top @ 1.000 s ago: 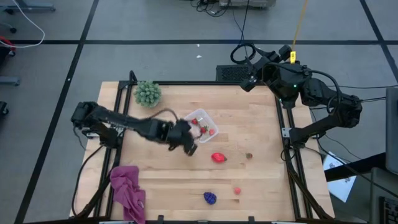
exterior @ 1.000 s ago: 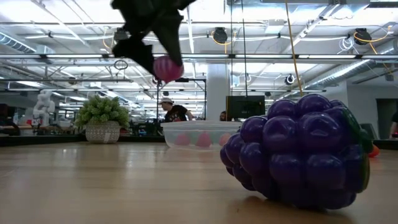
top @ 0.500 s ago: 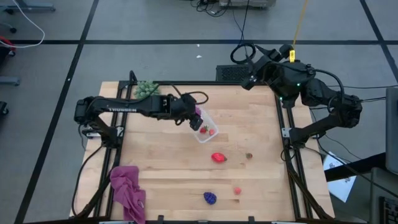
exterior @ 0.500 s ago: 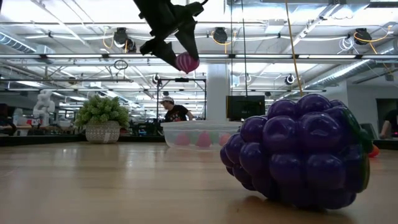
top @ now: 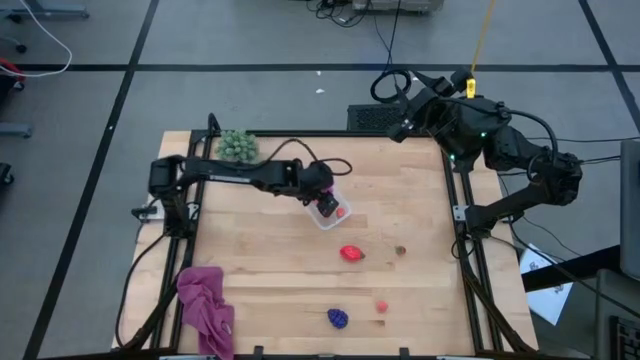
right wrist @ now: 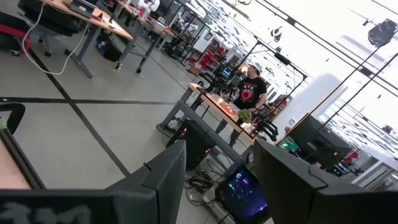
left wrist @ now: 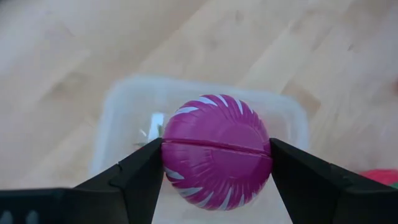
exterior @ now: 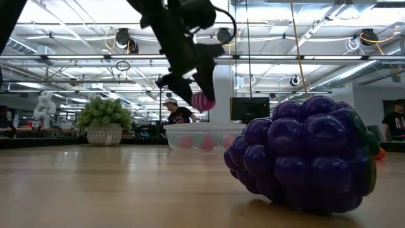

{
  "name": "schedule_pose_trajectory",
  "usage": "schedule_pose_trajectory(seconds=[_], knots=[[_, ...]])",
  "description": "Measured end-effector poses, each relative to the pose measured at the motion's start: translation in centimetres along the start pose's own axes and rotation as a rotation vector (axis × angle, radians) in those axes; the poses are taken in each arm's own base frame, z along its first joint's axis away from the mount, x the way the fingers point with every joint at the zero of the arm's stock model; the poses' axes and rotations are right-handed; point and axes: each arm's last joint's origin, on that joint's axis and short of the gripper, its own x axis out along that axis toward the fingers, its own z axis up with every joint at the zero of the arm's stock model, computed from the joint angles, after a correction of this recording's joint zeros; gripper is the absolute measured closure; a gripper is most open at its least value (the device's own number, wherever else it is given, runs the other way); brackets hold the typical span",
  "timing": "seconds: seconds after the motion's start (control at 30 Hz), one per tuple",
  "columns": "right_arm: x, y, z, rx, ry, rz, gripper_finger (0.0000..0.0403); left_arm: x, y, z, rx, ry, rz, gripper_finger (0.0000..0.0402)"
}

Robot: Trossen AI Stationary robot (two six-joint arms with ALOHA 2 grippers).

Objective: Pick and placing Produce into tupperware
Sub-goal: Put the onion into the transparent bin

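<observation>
Lowered since before, left tool (left wrist: 216, 163) holds magenta ball (left wrist: 216, 152) over tupperware (left wrist: 118, 112), seemingly part-filled

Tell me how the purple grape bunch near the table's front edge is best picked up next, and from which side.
Come straight down on the grape bunch and pinch across its narrower middle. It lies alone on bare wood, with the small red piece apart to one side, so nothing blocks the top. Its bumpy, rounded surface should seat the fingers, though it may roll.

Left claw (top: 325, 197) carried magenta ball (left wrist: 216, 151) over the tupperware (top: 329, 205).
</observation>
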Motion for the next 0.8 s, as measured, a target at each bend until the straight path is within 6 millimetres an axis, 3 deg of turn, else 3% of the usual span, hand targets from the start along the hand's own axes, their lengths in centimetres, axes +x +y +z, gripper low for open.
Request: schedule_pose_trajectory(seconds=[0.4, 0.8], knots=[[0.0, 0.0, 0.0, -0.016, 0.0, 0.0, 0.0222, 5.4, -0.5, -2.0, -0.008, 0.131, -0.011, 0.0131], [0.0, 0.0, 0.0, -0.019, 0.002, 0.001, 0.0222, 5.1, -0.5, -1.8, -0.005, 0.129, -0.021, 0.0131]])
